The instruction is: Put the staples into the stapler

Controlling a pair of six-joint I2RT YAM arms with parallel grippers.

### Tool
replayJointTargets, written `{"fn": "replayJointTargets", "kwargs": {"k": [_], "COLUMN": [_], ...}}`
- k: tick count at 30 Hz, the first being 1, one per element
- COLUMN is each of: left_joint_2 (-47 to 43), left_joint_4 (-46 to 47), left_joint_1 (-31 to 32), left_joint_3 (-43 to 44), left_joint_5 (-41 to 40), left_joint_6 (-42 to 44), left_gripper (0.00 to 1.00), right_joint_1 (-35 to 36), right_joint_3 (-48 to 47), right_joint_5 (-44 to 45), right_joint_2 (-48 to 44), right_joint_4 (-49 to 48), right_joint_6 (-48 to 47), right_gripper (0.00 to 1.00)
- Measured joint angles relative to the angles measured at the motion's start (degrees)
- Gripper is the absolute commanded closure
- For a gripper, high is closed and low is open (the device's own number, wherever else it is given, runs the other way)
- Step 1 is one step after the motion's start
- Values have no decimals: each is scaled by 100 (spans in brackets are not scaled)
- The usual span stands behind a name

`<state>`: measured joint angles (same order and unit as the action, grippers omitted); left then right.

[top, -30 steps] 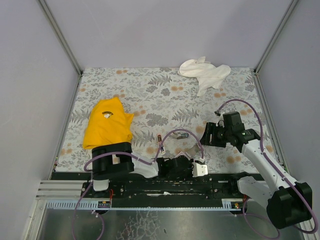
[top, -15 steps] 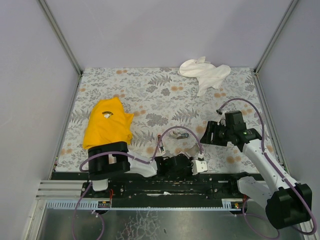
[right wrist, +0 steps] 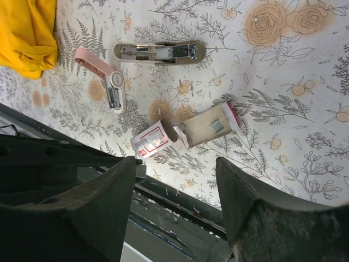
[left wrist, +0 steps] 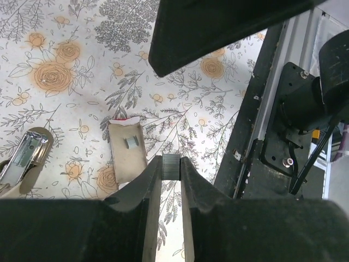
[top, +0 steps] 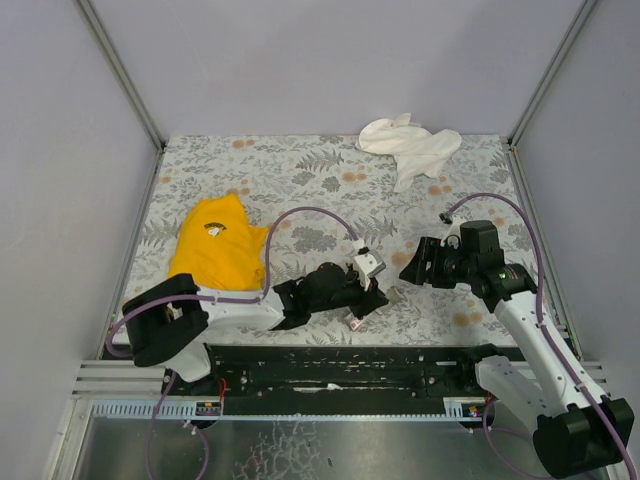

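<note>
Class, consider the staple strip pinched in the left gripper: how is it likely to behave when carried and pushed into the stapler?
The staple strip is short, ridged metal, so probably stiff and light. Only its sides are pinched by the left gripper, so it may slip or twist. A small piece lying in the tray suggests strips break apart easily.
</note>
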<state>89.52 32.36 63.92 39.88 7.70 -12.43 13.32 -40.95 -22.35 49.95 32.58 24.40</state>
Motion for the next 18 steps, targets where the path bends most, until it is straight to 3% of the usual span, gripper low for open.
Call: {"fn": "replayJointTargets", "kwargs": {"k": [10,18], "left_joint_2": [879,1412], "left_joint_4": [-1115,-1427], "left_joint_1": [391,660], "left_joint_3": [798,1008], "left_joint_5": [-326,-682], "left_joint_6": [149,549], "left_gripper": [85,82], "right_joint_1": [0,0], "right_joint_3": [35,164], "right_joint_5": [-90,-83], "right_joint_2": [-63,-122], "right_joint_4": [-50,-81], "right_joint_6": [129,181], "right_gripper": [33,33]}}
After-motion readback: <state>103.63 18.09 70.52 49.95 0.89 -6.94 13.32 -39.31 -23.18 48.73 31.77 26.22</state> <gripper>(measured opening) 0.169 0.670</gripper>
